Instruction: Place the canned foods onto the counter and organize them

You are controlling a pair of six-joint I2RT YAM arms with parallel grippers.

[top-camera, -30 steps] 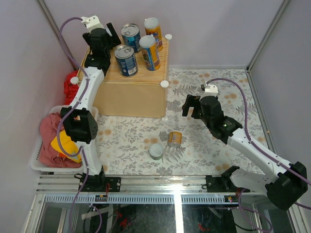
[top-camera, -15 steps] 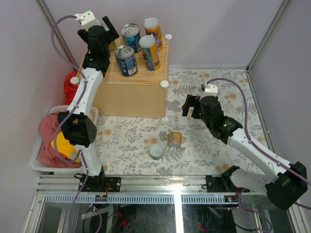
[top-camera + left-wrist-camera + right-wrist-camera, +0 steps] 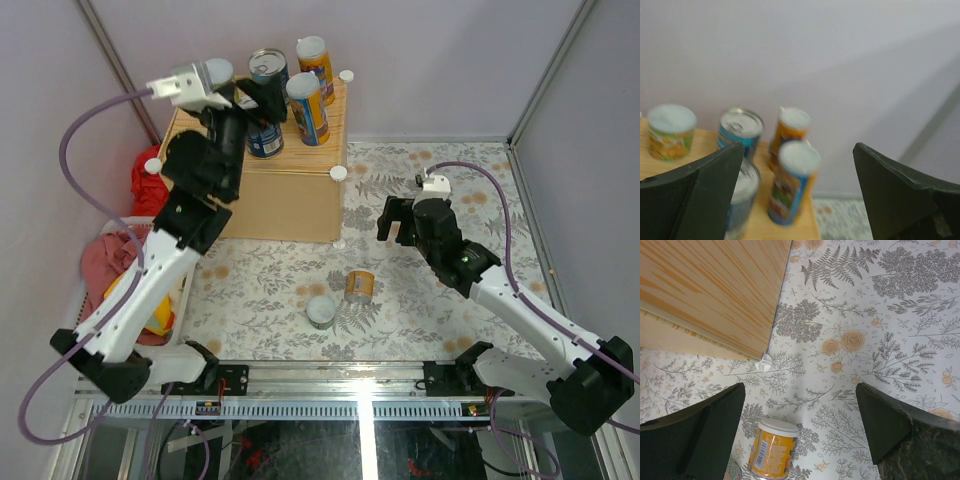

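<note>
The light-wood counter (image 3: 290,195) holds several cans. In the left wrist view a short green-yellow can (image 3: 671,131), a blue can (image 3: 740,131), a tall orange can (image 3: 788,135), a tall orange-and-blue can (image 3: 792,182) and a nearer blue can (image 3: 742,195) stand on it. My left gripper (image 3: 258,102) hangs open and empty above the counter's front left part. On the floral mat an orange can (image 3: 359,285) lies on its side beside a small upright green can (image 3: 321,311). My right gripper (image 3: 400,222) hovers open above the mat, with the orange can (image 3: 771,448) below it.
A white basket (image 3: 75,335) of clothes sits at the left, with a red cloth (image 3: 143,180) behind it. The counter's wooden side (image 3: 710,290) and a white round foot (image 3: 763,363) lie just ahead of my right gripper. Purple walls close in the back and sides.
My left arm has pulled up and back from the counter's back left corner with its jaws open, leaving the short can standing there. The right arm has not moved.
</note>
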